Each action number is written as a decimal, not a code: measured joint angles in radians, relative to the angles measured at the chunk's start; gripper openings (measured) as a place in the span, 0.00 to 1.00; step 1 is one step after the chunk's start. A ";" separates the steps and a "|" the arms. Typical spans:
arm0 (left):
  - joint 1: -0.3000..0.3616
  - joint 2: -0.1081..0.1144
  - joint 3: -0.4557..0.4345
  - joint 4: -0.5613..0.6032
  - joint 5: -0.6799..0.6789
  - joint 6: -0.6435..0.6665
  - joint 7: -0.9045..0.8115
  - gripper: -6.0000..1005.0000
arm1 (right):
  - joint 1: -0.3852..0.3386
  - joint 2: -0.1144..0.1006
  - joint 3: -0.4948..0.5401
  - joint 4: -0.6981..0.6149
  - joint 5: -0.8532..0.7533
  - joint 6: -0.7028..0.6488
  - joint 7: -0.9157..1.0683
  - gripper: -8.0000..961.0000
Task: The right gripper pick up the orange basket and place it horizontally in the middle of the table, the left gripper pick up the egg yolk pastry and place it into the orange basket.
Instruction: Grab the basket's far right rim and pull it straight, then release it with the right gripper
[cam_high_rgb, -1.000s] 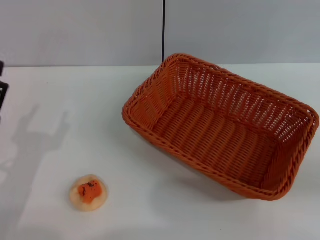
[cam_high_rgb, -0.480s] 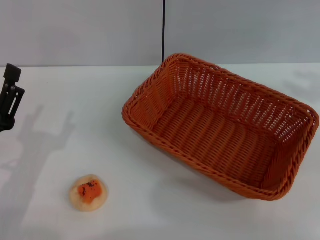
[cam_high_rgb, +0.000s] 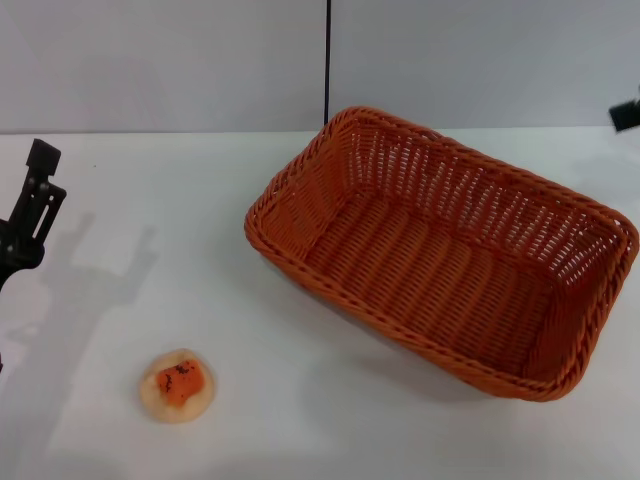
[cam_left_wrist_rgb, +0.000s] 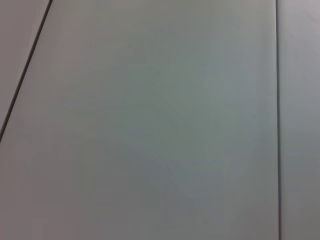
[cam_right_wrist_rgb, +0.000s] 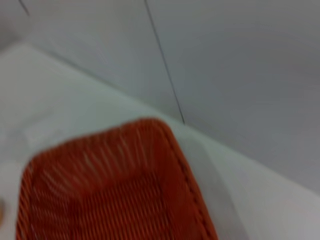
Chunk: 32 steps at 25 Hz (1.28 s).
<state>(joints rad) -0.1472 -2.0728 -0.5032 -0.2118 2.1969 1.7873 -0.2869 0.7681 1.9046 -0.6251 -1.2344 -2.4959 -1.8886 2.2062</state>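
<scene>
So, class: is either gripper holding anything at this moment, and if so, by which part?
Nothing is held. The left gripper and right gripper are at the table edges, clear of the orange basket and egg yolk pastry.

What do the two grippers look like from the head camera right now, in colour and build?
The left gripper is black, a slim jointed linkage ending in a blocky squared tip, with a plastic or metal look; no cables or markings show. Only a small black corner of the right gripper pokes in at the far right edge, too little to tell its shape. Neither wrist view shows its own fingers.
</scene>
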 joint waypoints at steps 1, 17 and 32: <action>0.000 0.000 0.000 0.000 0.000 0.000 0.000 0.79 | 0.005 0.004 -0.041 0.005 -0.017 0.013 0.006 0.75; 0.007 0.000 0.002 0.001 -0.001 -0.036 -0.039 0.79 | 0.007 0.027 -0.239 0.115 -0.091 0.141 0.009 0.75; 0.001 0.001 -0.005 -0.008 -0.008 -0.035 -0.049 0.79 | 0.019 0.035 -0.264 0.272 -0.102 0.239 -0.043 0.74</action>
<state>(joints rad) -0.1459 -2.0723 -0.5081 -0.2194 2.1887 1.7518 -0.3364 0.7869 1.9394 -0.8890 -0.9619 -2.5977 -1.6500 2.1636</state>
